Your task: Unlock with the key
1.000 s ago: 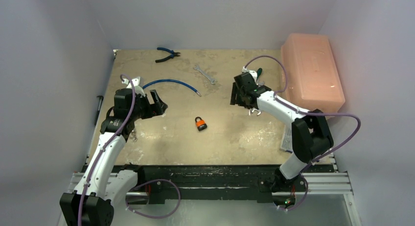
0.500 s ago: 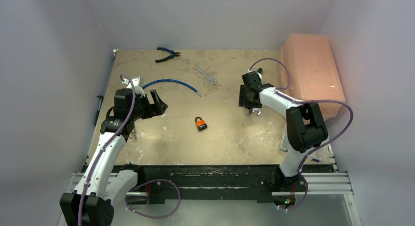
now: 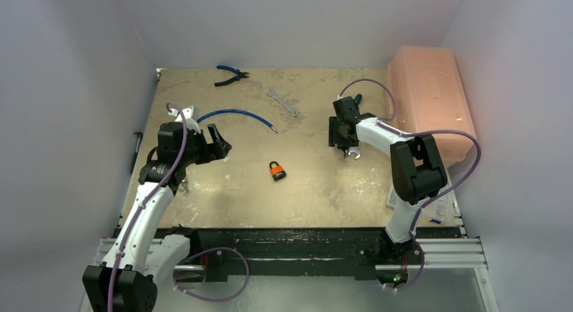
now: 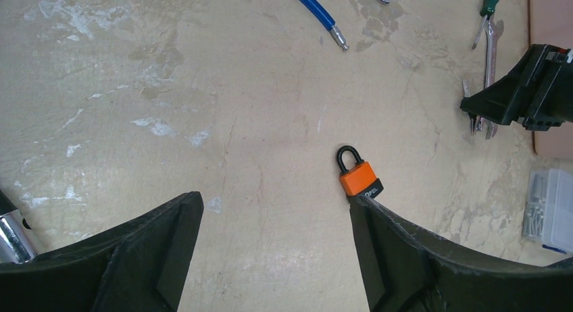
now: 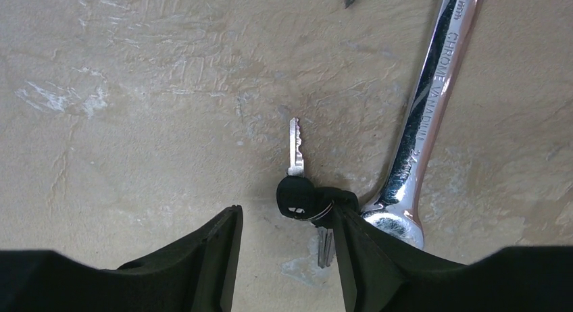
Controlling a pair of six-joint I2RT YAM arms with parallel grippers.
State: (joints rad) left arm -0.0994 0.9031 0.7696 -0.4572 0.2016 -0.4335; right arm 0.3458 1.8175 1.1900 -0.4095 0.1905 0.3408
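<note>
The orange padlock [image 3: 276,170] with a black shackle lies on the table centre; it also shows in the left wrist view [image 4: 359,177]. Two black-headed keys on a ring [image 5: 302,196] lie beside a chrome wrench [image 5: 422,119]. My right gripper [image 5: 284,234] is open, low over the table, its jaws straddling the keys without closing; one key blade points away, the other [image 5: 324,246] lies between the fingers. In the top view it sits right of centre [image 3: 343,140]. My left gripper [image 4: 273,221] is open and empty, hovering left of the padlock [image 3: 217,143].
A pink plastic box [image 3: 431,102] stands at the right. A blue cable [image 3: 233,115], blue-handled pliers [image 3: 231,74], a small wrench [image 3: 282,102] and a green-handled screwdriver [image 4: 492,0] lie toward the back. A clear parts case [image 4: 549,207] sits at the right front.
My right gripper moved right and down over the keys by the wrench, its arm folding in. The left arm and the padlock have not moved.
</note>
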